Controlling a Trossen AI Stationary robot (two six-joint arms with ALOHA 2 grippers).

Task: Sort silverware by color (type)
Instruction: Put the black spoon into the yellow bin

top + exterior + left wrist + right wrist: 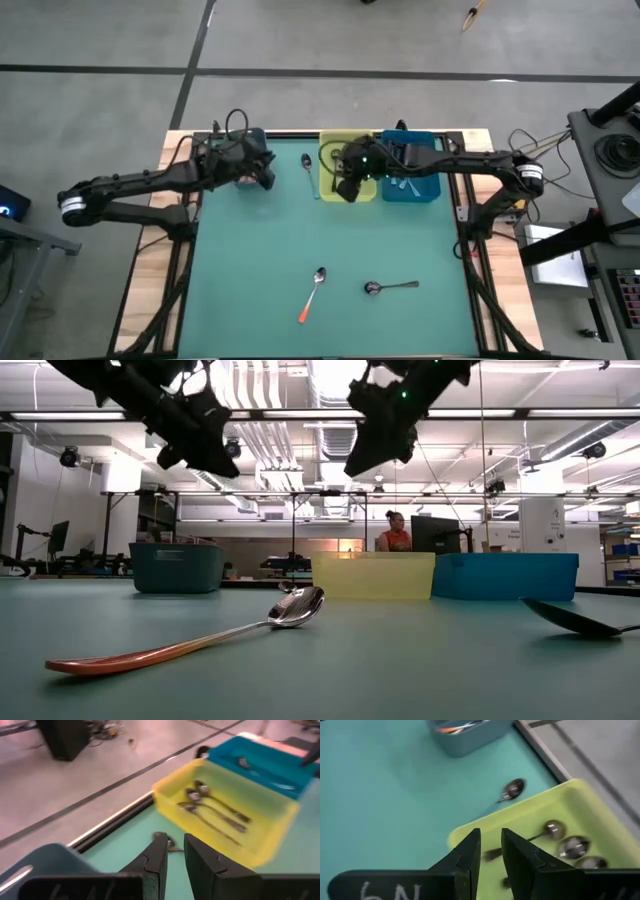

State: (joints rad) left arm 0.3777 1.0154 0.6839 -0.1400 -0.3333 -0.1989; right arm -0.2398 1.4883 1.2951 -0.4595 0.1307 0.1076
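Observation:
Three spoons lie flat on the green mat: an orange-handled one (pixel 312 293) and a dark one (pixel 390 287) near the front, and a pale-handled one (pixel 307 165) between the dark teal bin (pixel 245 145) and the yellow bin (pixel 330 180). The yellow bin holds several spoons (pixel 215 810), and more lie in the blue bin (pixel 410 180). My left gripper (pixel 268 180) hangs in the air over the teal bin. My right gripper (pixel 345 190) hangs above the yellow bin's near side. Each has a narrow gap between its fingers, with nothing in it.
The three bins stand in a row along the table's far edge. Orange handles show inside the teal bin (pixel 465 735). The middle of the mat (pixel 330 240) is bare. A person (pixel 393 532) sits in the room beyond the far edge.

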